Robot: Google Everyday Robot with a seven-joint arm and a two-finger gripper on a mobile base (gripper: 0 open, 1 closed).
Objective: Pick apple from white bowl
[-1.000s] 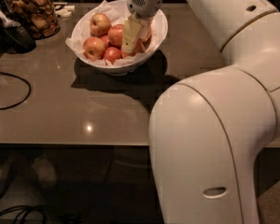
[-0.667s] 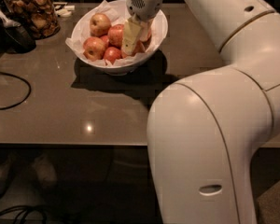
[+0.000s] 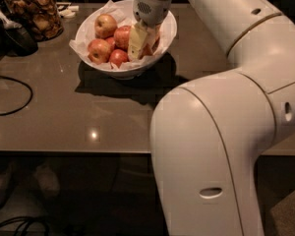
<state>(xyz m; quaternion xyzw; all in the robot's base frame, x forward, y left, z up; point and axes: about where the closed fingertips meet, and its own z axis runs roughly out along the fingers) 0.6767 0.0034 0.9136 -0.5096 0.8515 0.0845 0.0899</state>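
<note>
The white bowl (image 3: 132,72), lined with crinkled white paper, stands on the dark table near its far edge. It holds several red apples: one at the back left (image 3: 105,24), one at the front left (image 3: 99,50), one at the front (image 3: 119,57) and one in the middle (image 3: 122,35). My gripper (image 3: 143,43) reaches down from the white wrist into the right half of the bowl, among the apples there. It hides the apples on that side, and a bit of red shows right beside it.
A glass jar of brown snacks (image 3: 35,14) stands at the far left, with a dark object (image 3: 12,36) beside it. A black cable (image 3: 14,100) loops across the left of the table (image 3: 78,127). My large white arm fills the right side.
The gripper has moved slightly lower into the bowl. The apples have not visibly moved.
</note>
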